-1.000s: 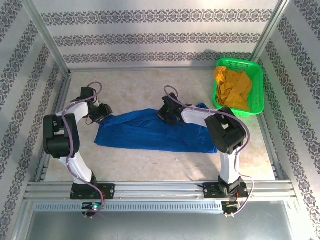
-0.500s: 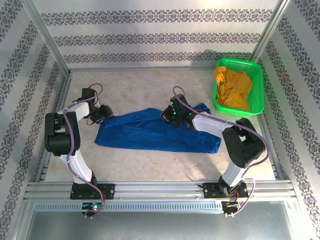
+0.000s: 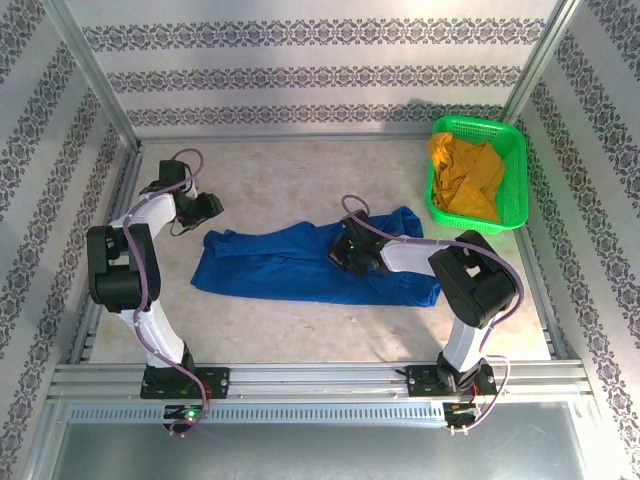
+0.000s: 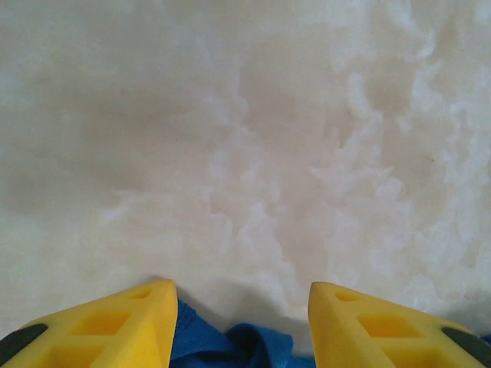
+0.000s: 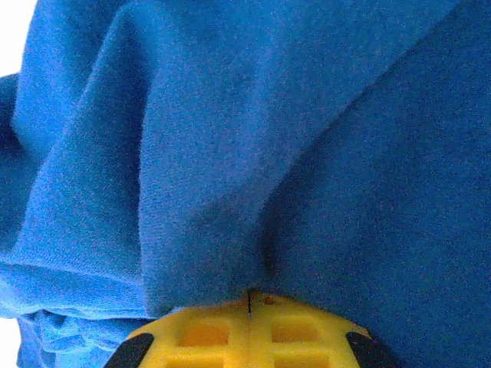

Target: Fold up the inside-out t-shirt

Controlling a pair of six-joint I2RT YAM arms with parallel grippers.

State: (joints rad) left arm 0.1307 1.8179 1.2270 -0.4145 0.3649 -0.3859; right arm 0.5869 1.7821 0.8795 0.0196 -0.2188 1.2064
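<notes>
Right gripper, clamped shut on a fold of the royal-blue cotton t-shirt, has pulled toward the bases. Left gripper has backed off it, jaws apart, empty. Shirt lies mid pale table, long axis left-right.

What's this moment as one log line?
t-shirt: rumpled on table | left gripper: open, by its left end | right gripper: shut on its middle | basket: holds yellow garment

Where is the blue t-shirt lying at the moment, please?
In the top view, the blue t-shirt lies bunched across the middle of the table, left of the green basket, with the right gripper shut on its fabric.
</notes>
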